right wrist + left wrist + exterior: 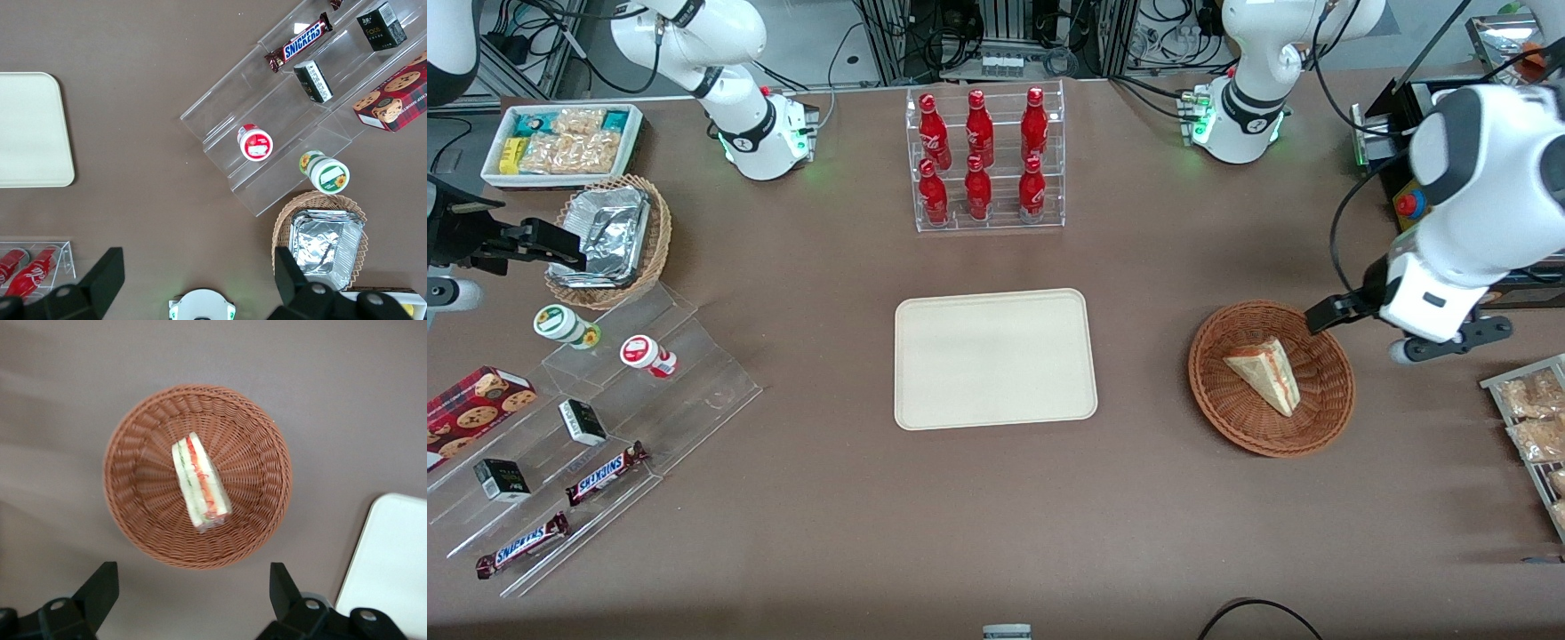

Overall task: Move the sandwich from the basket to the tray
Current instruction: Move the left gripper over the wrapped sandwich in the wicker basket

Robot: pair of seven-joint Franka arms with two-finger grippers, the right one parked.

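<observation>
The sandwich (1267, 373), a pale bread wedge with red and green filling, lies in the middle of the round reddish-brown basket (1214, 400). In the left wrist view the sandwich (200, 483) rests in the basket (257, 443) with its layered edge facing up. My gripper (1408, 324) hangs above the table beside the basket's rim, toward the working arm's end. The gripper (192, 587) is open with only bare table between its fingers. The cream tray (994, 358) lies flat at the table's middle, beside the basket, with nothing on it; a corner of the tray (393, 567) shows here too.
A clear rack of red bottles (989, 160) stands farther from the front camera than the tray. Toward the parked arm's end are acrylic steps with snacks (605, 418), a light wicker basket with foil (609, 240) and a white bin of packets (560, 142). Snack packets (1534, 418) lie near my arm.
</observation>
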